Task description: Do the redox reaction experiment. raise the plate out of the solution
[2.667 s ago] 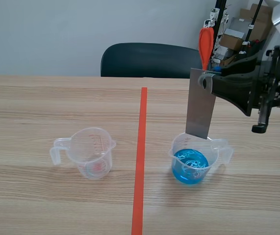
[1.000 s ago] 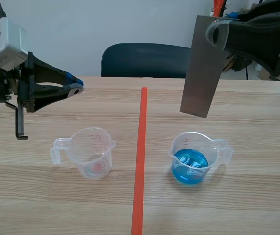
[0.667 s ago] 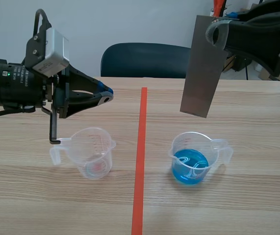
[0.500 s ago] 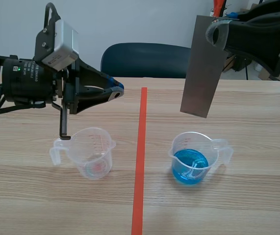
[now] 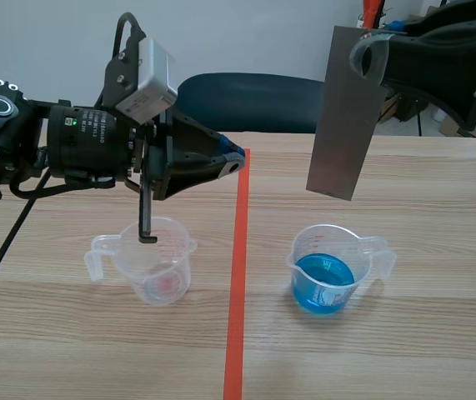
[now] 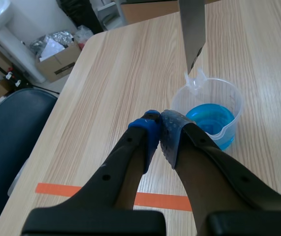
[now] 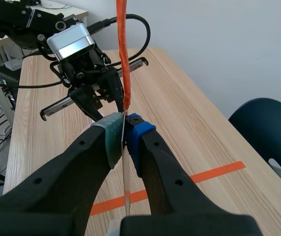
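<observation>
A gap is left between the lower edge of the hanging plate (image 5: 346,112) and the rim of the blue-filled beaker (image 5: 331,271). The space above the empty beaker (image 5: 156,260) is barred by the left gripper (image 5: 236,160) and its arm.

Clear cup (image 5: 167,271) on wooden table (image 5: 71,350), chair (image 5: 254,104) behind.

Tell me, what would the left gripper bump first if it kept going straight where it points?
Probably the lower end of the plate, hanging above the blue cup. The shut left gripper points toward it, tilted slightly down. Depth is unclear, so it could pass beside it.
</observation>
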You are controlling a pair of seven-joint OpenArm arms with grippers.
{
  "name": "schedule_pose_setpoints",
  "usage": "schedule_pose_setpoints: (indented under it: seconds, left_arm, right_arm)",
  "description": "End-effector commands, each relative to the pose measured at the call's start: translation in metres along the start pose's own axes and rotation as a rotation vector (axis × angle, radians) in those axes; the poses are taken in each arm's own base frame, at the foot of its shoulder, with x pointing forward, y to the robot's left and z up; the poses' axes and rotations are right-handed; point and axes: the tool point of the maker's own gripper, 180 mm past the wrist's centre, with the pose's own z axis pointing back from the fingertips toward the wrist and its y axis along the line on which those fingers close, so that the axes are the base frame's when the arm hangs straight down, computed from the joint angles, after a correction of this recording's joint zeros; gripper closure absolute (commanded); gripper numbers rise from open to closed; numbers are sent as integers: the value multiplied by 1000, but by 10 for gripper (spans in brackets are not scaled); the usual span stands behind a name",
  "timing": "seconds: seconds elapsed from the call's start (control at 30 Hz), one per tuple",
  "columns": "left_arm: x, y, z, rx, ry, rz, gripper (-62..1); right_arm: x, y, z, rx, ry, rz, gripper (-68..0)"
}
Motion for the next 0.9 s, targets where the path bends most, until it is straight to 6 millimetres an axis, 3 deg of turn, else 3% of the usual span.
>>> schedule_pose_setpoints:
  seconds: [0.0, 0.37, 0.87]
  left_arm:
    - [4, 6, -1, 16, -15, 6, -27]
    - [-9, -12, -14, -32, 10, 49, -28]
    - [-9, -30, -21, -77, -12, 92, -28]
  right_arm:
    - [14, -4, 1, -5, -32, 26, -6]
    - [14, -4, 1, -5, -32, 26, -6]
    - [14, -4, 1, -5, -33, 26, -6]
